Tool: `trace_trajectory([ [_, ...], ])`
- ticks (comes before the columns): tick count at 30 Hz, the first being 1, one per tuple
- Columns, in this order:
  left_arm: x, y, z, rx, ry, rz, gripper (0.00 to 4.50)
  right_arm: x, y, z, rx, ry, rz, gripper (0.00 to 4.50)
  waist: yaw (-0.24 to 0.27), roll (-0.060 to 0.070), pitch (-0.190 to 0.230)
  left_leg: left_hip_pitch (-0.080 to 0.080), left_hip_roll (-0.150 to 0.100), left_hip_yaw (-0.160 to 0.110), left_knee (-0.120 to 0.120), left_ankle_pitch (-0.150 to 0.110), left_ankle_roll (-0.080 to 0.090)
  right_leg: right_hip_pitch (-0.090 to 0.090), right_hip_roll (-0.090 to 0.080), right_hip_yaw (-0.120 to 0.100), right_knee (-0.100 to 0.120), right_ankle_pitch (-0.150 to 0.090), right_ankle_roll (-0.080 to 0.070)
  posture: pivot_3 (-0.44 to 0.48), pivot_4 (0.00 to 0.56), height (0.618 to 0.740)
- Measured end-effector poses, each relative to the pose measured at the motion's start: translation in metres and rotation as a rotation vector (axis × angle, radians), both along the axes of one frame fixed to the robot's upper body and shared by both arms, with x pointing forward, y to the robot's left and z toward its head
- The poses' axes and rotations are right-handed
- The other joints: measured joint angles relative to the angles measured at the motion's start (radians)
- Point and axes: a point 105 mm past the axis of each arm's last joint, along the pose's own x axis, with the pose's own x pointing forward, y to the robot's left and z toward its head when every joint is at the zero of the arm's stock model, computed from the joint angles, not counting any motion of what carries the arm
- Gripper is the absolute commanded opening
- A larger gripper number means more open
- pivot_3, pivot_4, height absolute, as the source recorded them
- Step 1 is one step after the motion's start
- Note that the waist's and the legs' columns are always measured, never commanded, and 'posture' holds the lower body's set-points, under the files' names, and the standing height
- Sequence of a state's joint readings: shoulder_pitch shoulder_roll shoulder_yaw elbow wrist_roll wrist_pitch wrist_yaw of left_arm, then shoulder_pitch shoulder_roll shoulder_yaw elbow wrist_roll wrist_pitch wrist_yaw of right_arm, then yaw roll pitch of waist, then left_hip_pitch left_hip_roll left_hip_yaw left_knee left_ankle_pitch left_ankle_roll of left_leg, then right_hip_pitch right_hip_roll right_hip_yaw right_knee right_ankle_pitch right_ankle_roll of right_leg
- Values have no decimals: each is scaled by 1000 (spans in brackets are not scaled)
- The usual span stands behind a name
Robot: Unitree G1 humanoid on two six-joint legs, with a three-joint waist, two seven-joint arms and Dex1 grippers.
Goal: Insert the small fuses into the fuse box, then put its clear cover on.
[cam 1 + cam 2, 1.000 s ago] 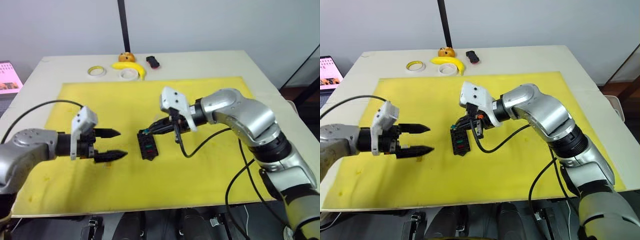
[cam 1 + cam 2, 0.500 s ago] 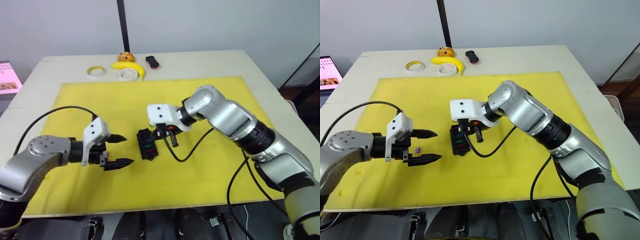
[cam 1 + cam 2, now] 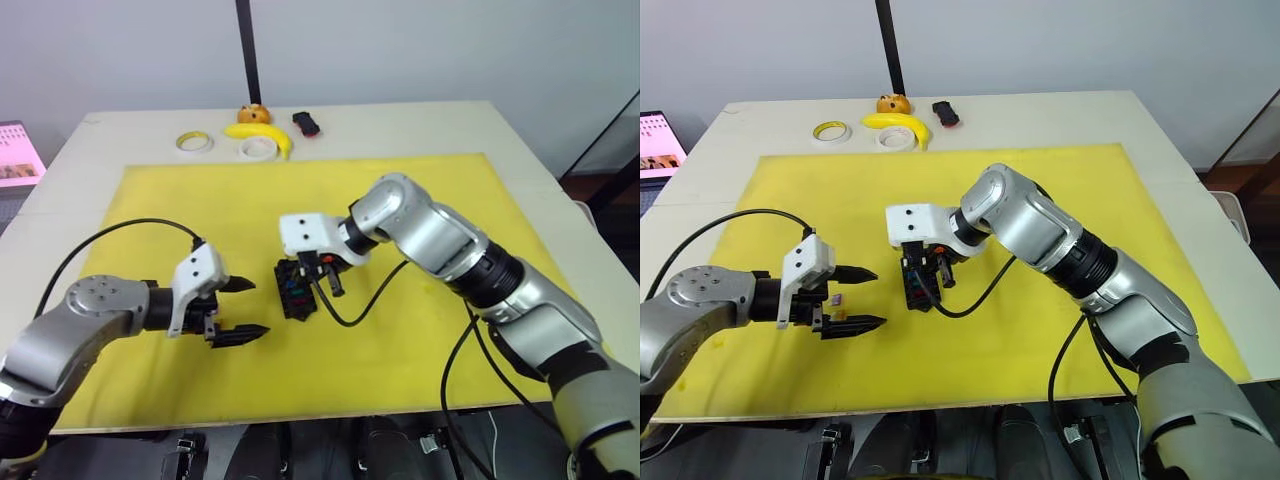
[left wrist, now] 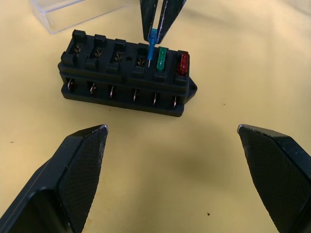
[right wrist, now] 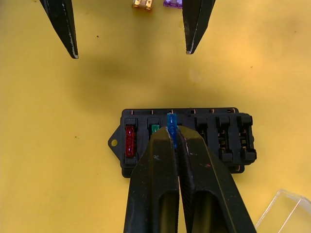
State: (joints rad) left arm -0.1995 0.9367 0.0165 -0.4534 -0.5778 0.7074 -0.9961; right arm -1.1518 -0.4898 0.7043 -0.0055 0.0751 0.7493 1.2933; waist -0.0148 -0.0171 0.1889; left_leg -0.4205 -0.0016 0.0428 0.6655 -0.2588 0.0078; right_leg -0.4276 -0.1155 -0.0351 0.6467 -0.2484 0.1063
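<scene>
A pale tabletop carries a big yellow mat, and at the far edge beyond the mat sit two tape rolls, a banana, a small orange object and a little black-and-red gadget. The right end effector reaches in over the middle of the mat, its two fingers pressed together on a blue fuse held upright with its prongs at a slot of the fuse box, just beside the green fuse and the red fuse already seated at one end of the same row. The other slots of the black box are bare. The left end effector hovers low over the mat to the robot's left of the box, its fingers spread wide apart and gripping nothing. The clear cover lies flat on the mat just beyond the box. A yellow fuse and a purple fuse lie loose on the mat near the left fingertips.
</scene>
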Motion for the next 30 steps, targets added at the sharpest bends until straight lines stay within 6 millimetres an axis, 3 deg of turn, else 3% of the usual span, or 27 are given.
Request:
trace_trajectory([
  [5, 2, -11, 8, -86, 0, -9, 4473, 4, -1, 0, -14, -33, 0, 0, 1, 0, 0, 0, 0, 0, 0, 0, 0, 0, 0, 0, 0, 0, 0, 0, 150, 740],
  [30, 6, -7, 5, -24, -51, -1, 4473, 6, -1, -4, -52, -44, 19, 0, -1, 0, 0, 0, 0, 0, 0, 0, 0, 0, 1, 0, 0, 0, 0, 0, 150, 740],
])
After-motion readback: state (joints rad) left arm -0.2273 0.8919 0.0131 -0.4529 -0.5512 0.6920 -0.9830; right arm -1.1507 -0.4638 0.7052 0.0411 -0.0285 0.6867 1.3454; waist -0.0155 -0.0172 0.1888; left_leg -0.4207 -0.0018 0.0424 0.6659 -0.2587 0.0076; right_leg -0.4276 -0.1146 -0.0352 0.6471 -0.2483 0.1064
